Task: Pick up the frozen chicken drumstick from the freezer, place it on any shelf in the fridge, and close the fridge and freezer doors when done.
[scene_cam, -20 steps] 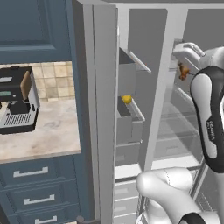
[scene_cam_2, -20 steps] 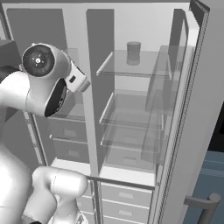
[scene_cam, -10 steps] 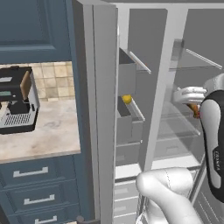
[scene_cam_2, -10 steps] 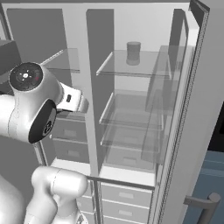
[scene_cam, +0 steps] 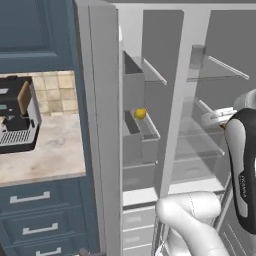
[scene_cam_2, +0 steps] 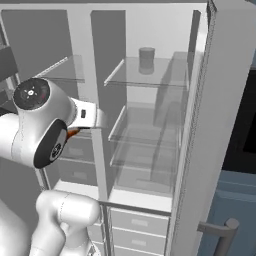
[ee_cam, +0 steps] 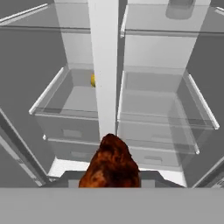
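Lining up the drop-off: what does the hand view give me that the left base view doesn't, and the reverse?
Hand view alone: the frozen chicken drumstick up close at the gripper, facing the white divider post between the compartments. Left base view alone: the coffee machine on the counter and the blue drawers. Both: the yellow ball in the freezer, the grey cylinder on the fridge's top shelf.

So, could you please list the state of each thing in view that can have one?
Chicken drumstick: held in the shut jaws, out in front of the divider.
Freezer door: open.
Fridge door: open.
Grey cylinder: upright on top fridge shelf.
Yellow ball: resting in freezer.
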Controlling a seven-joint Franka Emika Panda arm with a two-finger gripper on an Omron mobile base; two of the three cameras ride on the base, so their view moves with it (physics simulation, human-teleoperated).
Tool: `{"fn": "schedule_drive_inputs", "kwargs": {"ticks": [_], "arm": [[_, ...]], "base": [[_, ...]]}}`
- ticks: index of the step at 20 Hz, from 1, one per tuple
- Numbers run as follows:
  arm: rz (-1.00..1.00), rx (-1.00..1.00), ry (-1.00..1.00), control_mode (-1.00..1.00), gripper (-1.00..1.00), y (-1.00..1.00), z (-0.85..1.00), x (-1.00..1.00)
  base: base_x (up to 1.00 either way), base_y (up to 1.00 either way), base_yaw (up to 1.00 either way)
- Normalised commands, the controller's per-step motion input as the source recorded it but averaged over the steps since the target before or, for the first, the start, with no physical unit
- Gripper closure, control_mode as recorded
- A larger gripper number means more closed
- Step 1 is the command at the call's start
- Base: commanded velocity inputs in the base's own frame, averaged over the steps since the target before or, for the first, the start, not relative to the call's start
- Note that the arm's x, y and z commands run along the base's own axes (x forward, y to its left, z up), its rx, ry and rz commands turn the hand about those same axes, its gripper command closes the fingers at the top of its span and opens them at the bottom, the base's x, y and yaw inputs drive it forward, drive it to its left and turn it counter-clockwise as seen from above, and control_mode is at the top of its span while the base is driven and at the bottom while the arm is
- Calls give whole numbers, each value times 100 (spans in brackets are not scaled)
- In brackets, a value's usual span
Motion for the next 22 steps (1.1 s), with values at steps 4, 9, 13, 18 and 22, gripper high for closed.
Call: {"fn": "schedule_drive_inputs", "kwargs": {"ticks": [4,9,13,18,22], "arm": [[0,0,0,100,100,0,0,0],[0,0,0,100,100,0,0,0],[-3,0,1,-100,100,-39,0,14],[-14,0,0,-100,100,-49,19,38],[-26,1,-13,-100,100,-2,55,59]], "base": [[16,-46,0],[22,-17,0],[5,-8,0],[0,0,0],[0,0,0]]}}
